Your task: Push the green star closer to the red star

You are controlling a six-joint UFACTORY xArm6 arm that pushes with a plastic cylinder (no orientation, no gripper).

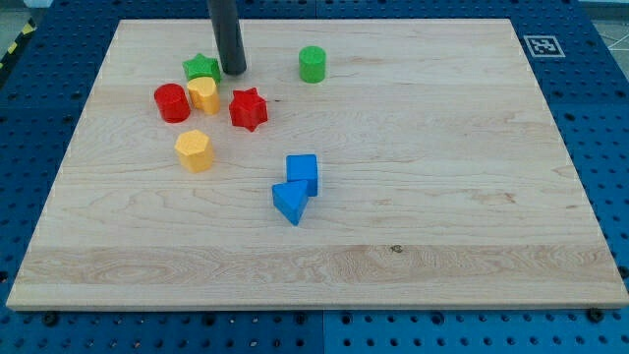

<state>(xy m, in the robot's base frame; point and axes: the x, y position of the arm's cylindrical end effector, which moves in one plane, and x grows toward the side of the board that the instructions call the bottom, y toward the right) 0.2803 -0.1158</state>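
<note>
The green star lies near the view's top left on the wooden board. The red star lies below and to the right of it. A yellow block sits between them, touching the green star's lower edge. My tip stands just right of the green star, close to it, and above the red star. The rod rises out of the view's top.
A red cylinder sits left of the yellow block. A yellow hexagon block lies below it. A green cylinder is at the top middle. A blue cube and a blue triangle touch near the middle.
</note>
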